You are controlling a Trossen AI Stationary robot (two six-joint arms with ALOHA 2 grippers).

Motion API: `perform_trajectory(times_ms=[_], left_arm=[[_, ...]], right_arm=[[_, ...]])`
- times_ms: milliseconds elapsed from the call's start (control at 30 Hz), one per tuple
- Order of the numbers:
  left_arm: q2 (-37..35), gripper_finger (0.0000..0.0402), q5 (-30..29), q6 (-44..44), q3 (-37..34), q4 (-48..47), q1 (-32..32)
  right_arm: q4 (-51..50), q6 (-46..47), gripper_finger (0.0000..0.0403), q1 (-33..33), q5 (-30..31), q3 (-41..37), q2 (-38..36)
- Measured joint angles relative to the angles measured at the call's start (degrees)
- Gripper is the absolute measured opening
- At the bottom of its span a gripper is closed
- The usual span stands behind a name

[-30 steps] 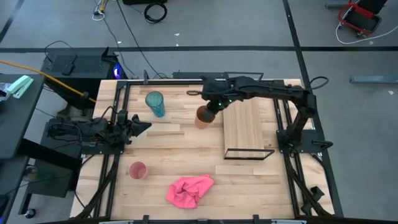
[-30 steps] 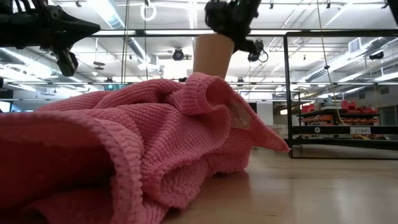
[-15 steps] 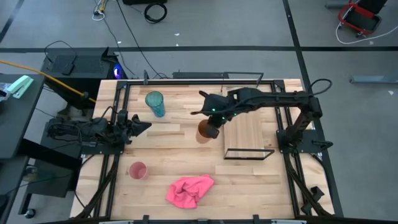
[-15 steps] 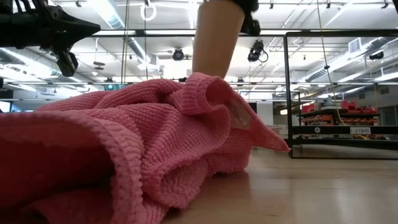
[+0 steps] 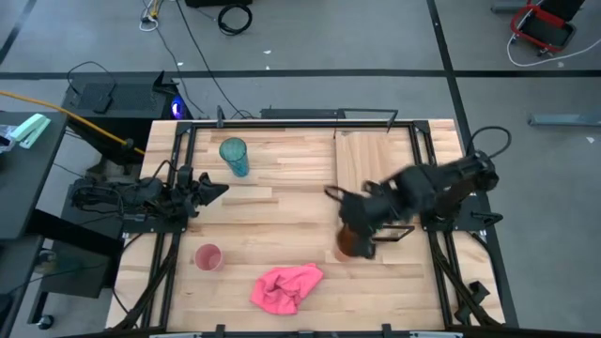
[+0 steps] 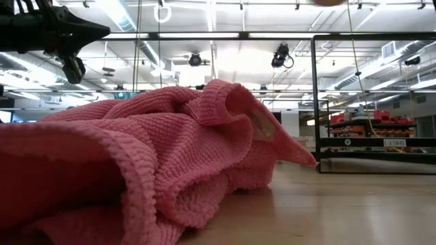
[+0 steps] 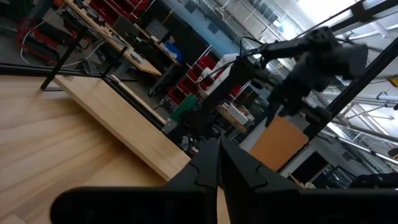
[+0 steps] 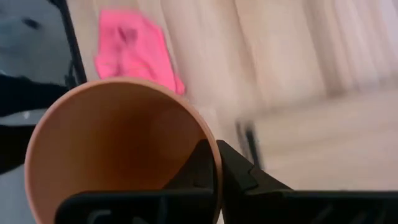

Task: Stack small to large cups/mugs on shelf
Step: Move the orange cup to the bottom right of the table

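My right gripper [image 5: 358,228] hangs over the table by the shelf's near left corner, shut on the orange cup [image 5: 348,243]. The left wrist view shows that orange cup [image 7: 279,142] in the air below the arm, and only its bottom [image 6: 329,2] enters the low view. The teal cup [image 5: 234,156] stands on its base at the far left, and the small pink cup [image 5: 208,256] stands near left. The shelf [image 5: 374,164], a light board with a black wire frame, lies on the table's right half. My left gripper [image 5: 212,191] waits shut at the left edge. My right gripper pinches the orange cup's wall at the rim [image 8: 210,147], one finger [image 8: 198,163] inside the cup and the other finger [image 8: 241,175] outside. It comes from above. The cup hangs below the fingers, lifted clear of the table.
A crumpled pink cloth [image 5: 286,286] lies near the table's near edge and fills most of the low view as the pink cloth [image 6: 150,156]. The shelf's wire frame [image 6: 373,158] stands up at the board's near end. Bare planks lie between the cups and the shelf.
My right gripper has carried the orange cup from beside the shelf's far left edge toward the table's near edge and somewhat right, to the shelf's near left corner. In the low view the cup has grown and passed out of the top. The hold has stayed shut.
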Motion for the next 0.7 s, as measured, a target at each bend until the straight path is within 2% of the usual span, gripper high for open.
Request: perform_trajectory(times_ms=[167, 300, 567, 700], left_arm=[[0.0, 0.0013, 0.0, -0.3, 0.0, 0.0, 0.0], [0.0, 0.0016, 0.0, -0.3, 0.0, 0.0, 0.0], [0.0, 0.0023, 0.0, -0.5, 0.0, 0.0, 0.0], [0.0, 0.0017, 0.0, -0.5, 0.0, 0.0, 0.0]], right_arm=[[-0.8, 13.3, 0.0004, 7.3, 2.2, -4.8, 0.3], [0.9, 21.2, 0.0005, 10.7, 1.2, -13.1, 0.4], [19.6, 26.8, 0.0005, 13.7, -2.3, -26.6, 0.5], [21.4, 30.0, 0.0005, 14.1, -2.2, -30.5, 0.5]])
